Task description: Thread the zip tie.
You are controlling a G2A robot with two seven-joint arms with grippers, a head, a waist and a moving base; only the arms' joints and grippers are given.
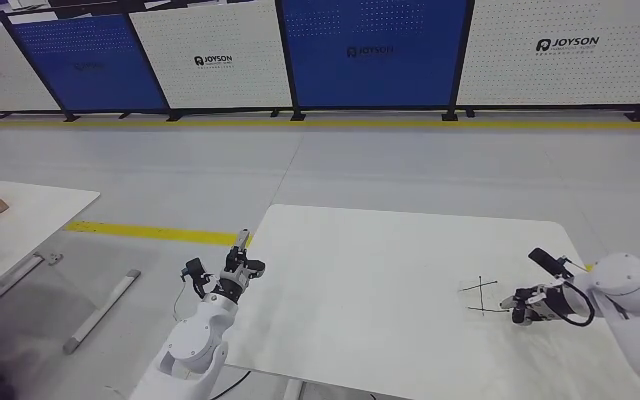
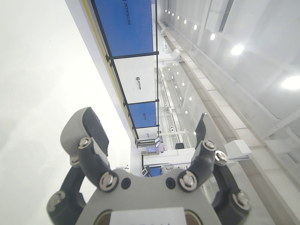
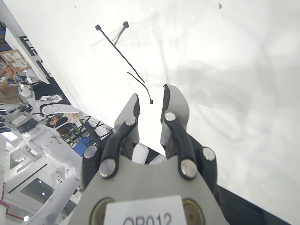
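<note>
Three thin black zip ties lie on the white table (image 1: 380,290) near its right end. A long tie (image 3: 119,53) and a shorter tie (image 3: 121,31) lie farther out; in the top view two ties cross (image 1: 481,288). A curved third tie (image 3: 143,85) ends with its small head between the fingertips of my right gripper (image 3: 151,93), which is open by a narrow gap well above the table (image 3: 211,47). From above, the right gripper (image 1: 518,303) sits just right of the ties. My left gripper (image 2: 147,118) is wide open and holds nothing, at the table's left edge (image 1: 240,245).
The table's right edge runs close behind the right arm. A second white table (image 1: 40,215) stands off to the left. Blue and white partition panels (image 1: 370,50) line the far side of the floor.
</note>
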